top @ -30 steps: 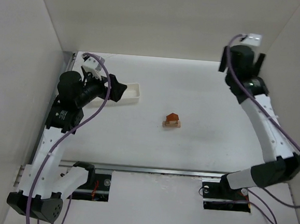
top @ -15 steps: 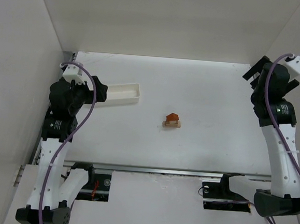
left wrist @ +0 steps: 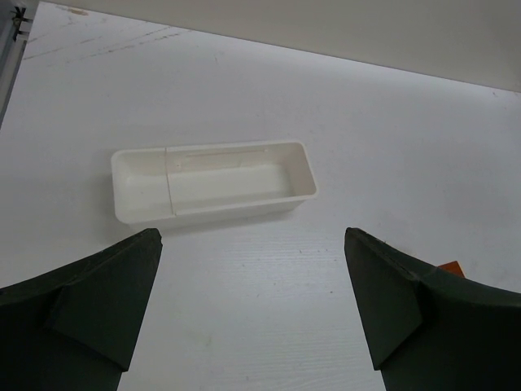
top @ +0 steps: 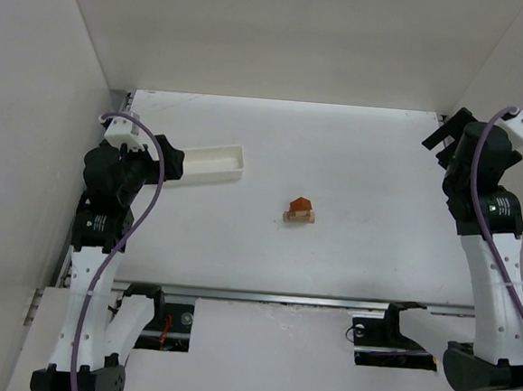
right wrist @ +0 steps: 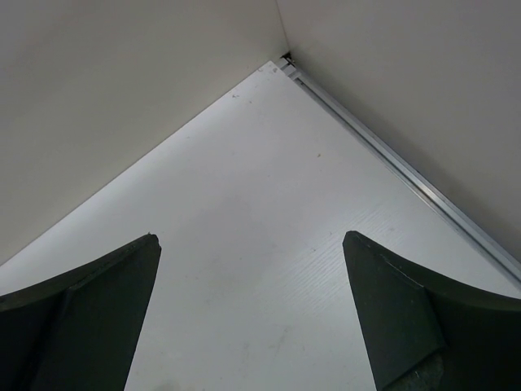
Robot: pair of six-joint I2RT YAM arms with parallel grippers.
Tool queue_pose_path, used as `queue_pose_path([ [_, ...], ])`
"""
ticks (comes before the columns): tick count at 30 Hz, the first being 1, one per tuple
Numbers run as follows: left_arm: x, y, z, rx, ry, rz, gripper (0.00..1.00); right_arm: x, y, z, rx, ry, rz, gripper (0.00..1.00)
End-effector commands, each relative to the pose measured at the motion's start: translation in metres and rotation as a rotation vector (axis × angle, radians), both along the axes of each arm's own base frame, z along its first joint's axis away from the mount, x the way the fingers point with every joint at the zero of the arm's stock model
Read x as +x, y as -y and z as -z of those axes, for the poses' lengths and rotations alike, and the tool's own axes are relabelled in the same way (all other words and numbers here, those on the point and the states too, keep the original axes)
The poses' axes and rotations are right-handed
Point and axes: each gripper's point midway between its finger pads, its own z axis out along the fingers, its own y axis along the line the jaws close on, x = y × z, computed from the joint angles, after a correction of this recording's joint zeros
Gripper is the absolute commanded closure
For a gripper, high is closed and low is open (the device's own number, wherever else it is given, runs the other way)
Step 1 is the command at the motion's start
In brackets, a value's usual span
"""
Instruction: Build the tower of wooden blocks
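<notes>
The wood block tower (top: 299, 209) stands in the middle of the table: light tan blocks with an orange-red wedge on top. A sliver of the orange wedge (left wrist: 449, 265) shows by the right finger in the left wrist view. My left gripper (top: 172, 161) is open and empty at the left, near the white tray, far from the tower. In its wrist view the gripper (left wrist: 252, 244) has its jaws wide apart over bare table. My right gripper (top: 443, 137) is open and empty at the far right, facing the back right corner. In its wrist view the gripper (right wrist: 251, 244) holds nothing.
A long white tray (top: 211, 163) lies at the back left, empty in the left wrist view (left wrist: 213, 183). White walls close in the table at the back and both sides. A metal rail (right wrist: 407, 167) runs along the right wall.
Both arms have drawn back from the middle. The left gripper pulled back left off the tray. The right arm swung from the back toward the right wall. The tower has not moved.
</notes>
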Motion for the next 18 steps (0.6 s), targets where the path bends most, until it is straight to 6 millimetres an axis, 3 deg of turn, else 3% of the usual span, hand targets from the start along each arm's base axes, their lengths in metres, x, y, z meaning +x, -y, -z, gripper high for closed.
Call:
queue_pose_path([
  [1,0.0,0.001,-0.009,-0.014,0.039,0.005,0.06,-0.011,0.005,-0.019,0.017,0.063,0.027,0.0],
  [6,-0.001,0.003,-0.009,-0.026,0.038,0.014,0.06,-0.013,0.005,-0.014,0.015,0.053,0.028,0.0],
  [18,-0.006,0.005,-0.012,-0.036,0.045,0.021,0.06,-0.021,0.003,-0.021,0.024,0.089,0.01,0.0],
])
